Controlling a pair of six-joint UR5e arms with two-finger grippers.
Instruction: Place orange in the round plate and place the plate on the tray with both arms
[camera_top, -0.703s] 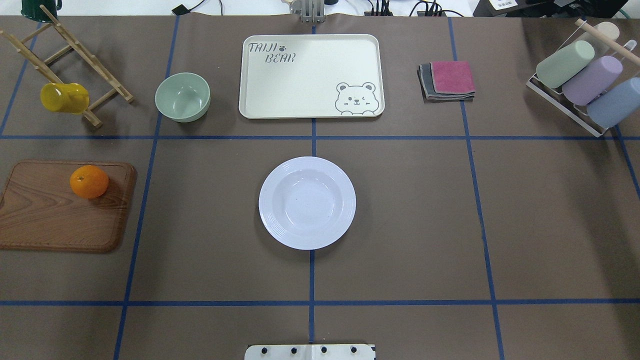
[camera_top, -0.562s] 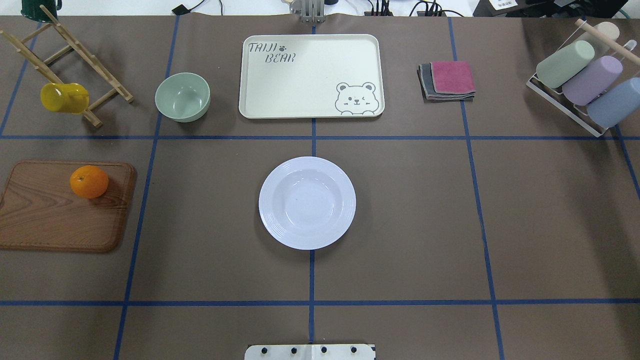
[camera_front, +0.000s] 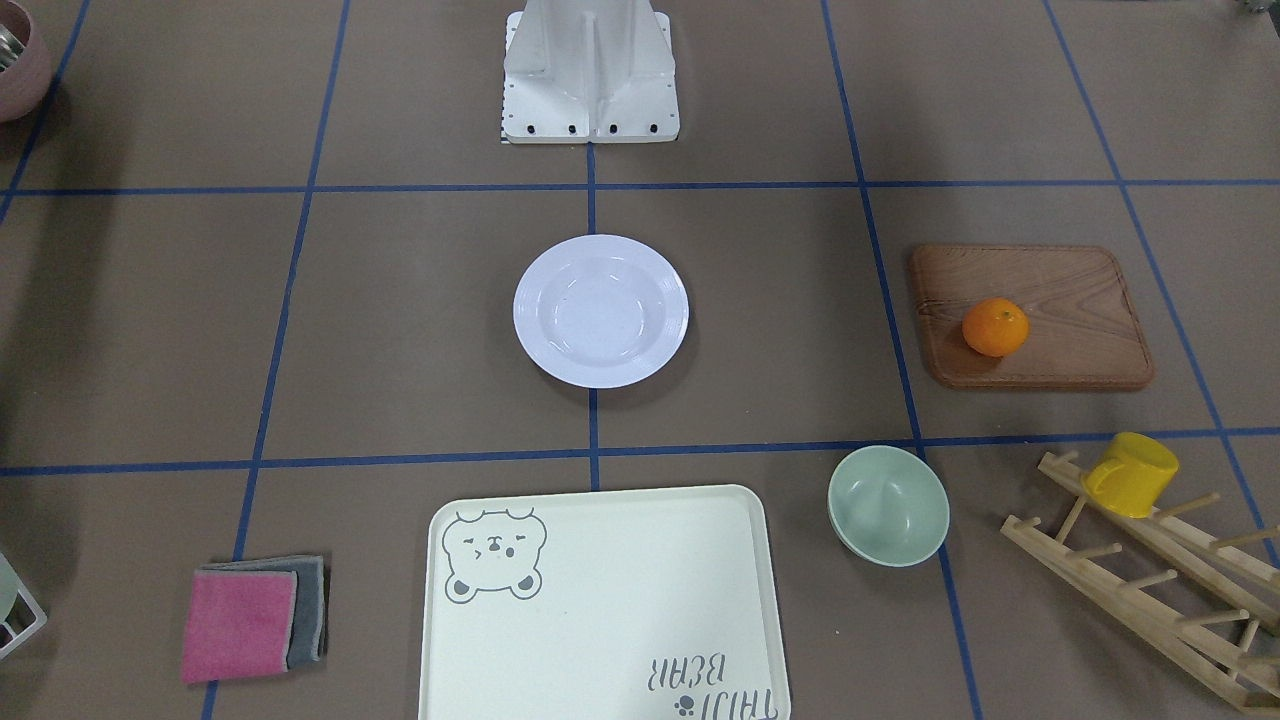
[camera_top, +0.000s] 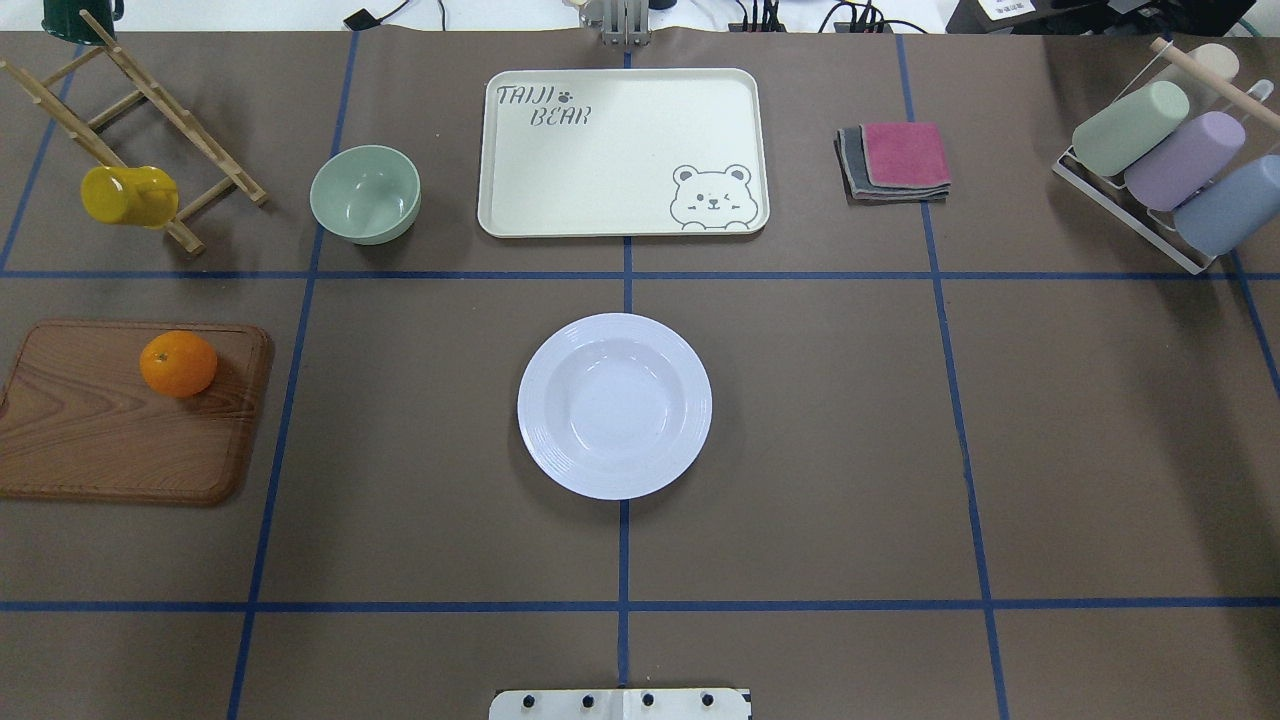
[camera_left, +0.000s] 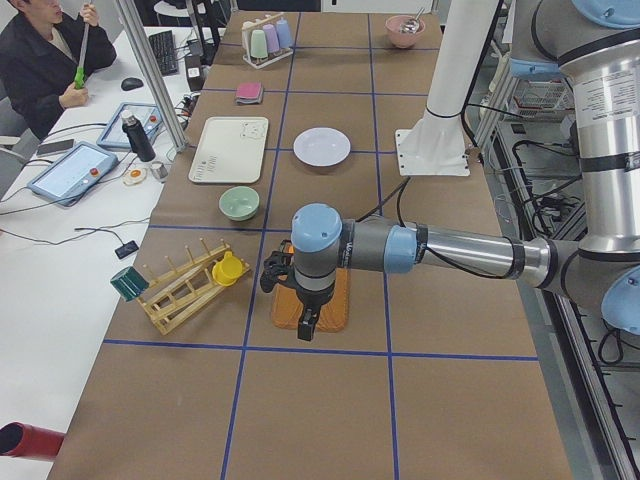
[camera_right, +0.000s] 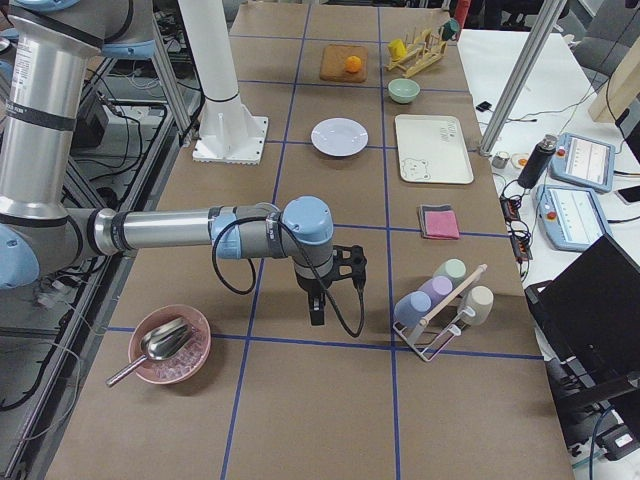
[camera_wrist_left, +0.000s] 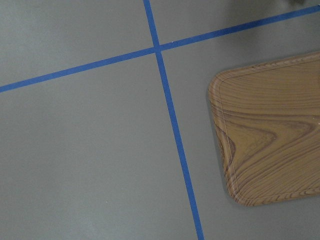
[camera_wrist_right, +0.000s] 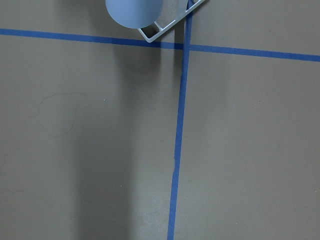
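Wooden board (camera_top: 100, 440) under orange (camera_top: 178, 363), round plate (camera_top: 614, 405) and tray (camera_top: 620, 150) apart; left gripper (camera_left: 307, 330), right gripper (camera_right: 317, 314) openings unclear.

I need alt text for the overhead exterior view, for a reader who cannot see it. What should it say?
A white round plate sits empty at the centre of a brown table, with a cream bear tray beyond it. An orange rests on a wooden board at the view's left, and a mint-green bowl stands left of the tray.
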